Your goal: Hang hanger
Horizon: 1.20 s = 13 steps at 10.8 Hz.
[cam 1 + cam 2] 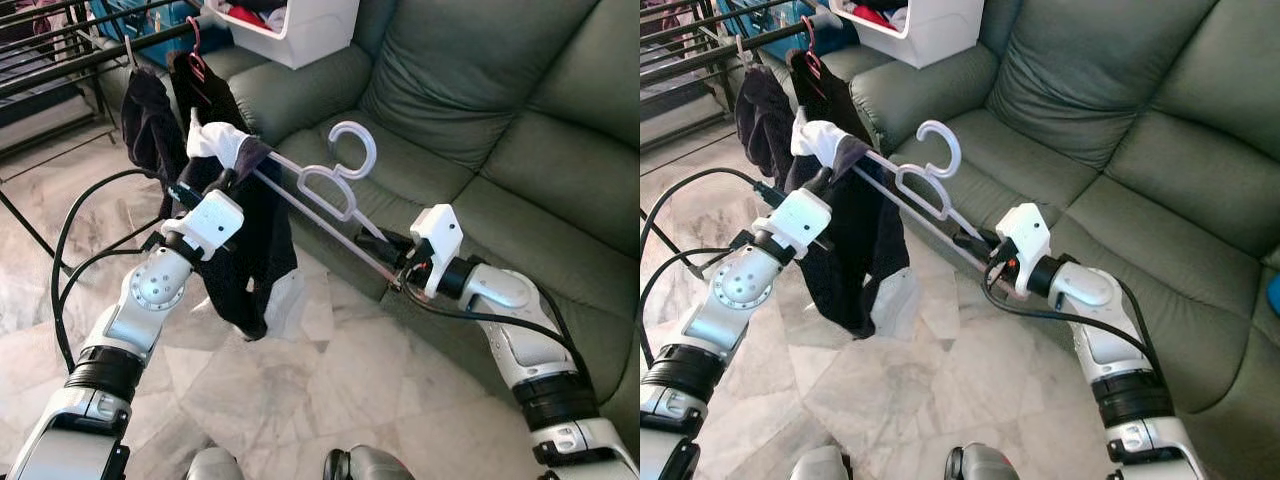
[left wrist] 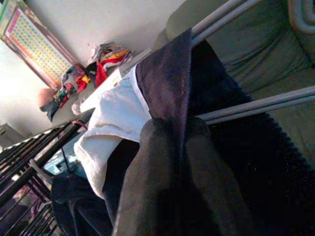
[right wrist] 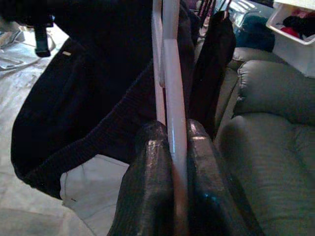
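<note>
Left eye view: right gripper's fingers clamp the hanger [image 1: 335,185], left's the dark cloth; clothes fill white bin [image 1: 300,30].

Both your arms are raised in front of you, elbows bent and forearms angled inward toward each other. Your left tool [image 1: 215,190] sits higher and farther out, its two black fingers [image 2: 162,187] pressed together on dark cloth. Your right tool [image 1: 395,250] is lower and nearer, its fingers [image 3: 147,187] clamped tight on a pale bar, black cable looping under its wrist.
</note>
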Tool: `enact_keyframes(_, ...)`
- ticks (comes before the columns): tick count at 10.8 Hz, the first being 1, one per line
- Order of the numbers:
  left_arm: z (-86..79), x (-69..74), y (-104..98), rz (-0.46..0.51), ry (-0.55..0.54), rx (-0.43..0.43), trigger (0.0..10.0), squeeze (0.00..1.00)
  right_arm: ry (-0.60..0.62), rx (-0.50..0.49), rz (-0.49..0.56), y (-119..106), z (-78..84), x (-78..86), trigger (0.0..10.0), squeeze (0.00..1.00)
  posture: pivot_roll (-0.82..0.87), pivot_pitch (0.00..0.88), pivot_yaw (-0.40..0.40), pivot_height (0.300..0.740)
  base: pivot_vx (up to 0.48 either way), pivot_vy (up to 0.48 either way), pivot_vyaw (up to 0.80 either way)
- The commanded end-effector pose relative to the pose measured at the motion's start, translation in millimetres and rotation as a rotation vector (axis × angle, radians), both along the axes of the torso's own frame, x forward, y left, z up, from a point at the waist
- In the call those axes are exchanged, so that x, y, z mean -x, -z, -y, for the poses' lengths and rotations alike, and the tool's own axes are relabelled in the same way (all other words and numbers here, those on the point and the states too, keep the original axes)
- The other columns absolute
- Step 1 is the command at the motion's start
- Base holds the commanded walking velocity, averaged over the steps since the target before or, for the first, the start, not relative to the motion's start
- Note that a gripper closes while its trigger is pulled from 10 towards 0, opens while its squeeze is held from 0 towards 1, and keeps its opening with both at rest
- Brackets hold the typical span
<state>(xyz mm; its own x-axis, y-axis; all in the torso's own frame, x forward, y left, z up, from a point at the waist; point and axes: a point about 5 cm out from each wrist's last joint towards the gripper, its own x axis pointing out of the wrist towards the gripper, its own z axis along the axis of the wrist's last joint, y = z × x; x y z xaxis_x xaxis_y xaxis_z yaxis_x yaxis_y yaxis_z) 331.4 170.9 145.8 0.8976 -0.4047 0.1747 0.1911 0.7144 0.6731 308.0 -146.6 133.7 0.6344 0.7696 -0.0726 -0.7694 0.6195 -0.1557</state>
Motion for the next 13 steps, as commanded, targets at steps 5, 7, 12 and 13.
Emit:
enact_keyframes(5,-0.7,-4.2,-26.1,0.119,-0.069,0.114,0.0,0.00,0.043,-0.033,-0.002,4.4,-2.5,-2.4,10.0,0.00,-0.04,0.048,-0.089,0.740,0.000,0.000,0.00)
enact_keyframes(7,2.2,-1.7,-30.1,0.140,-0.076,0.150,0.0,0.00,0.107,-0.062,-0.089,19.0,-6.7,-2.6,10.0,0.00,-0.03,0.050,-0.089,0.740,0.000,0.000,0.00)
enact_keyframes(12,29.0,16.5,-24.2,0.072,0.081,0.218,0.0,0.00,0.376,-0.207,-0.245,28.4,-2.9,-29.2,10.0,0.00,-0.02,0.061,-0.087,0.740,0.000,0.000,0.00)
enact_keyframes(13,43.5,23.4,-24.9,0.062,0.174,0.217,0.0,0.00,0.385,-0.219,-0.237,23.6,-5.8,-35.9,10.0,0.00,-0.02,0.062,-0.087,0.740,0.000,0.000,0.00)
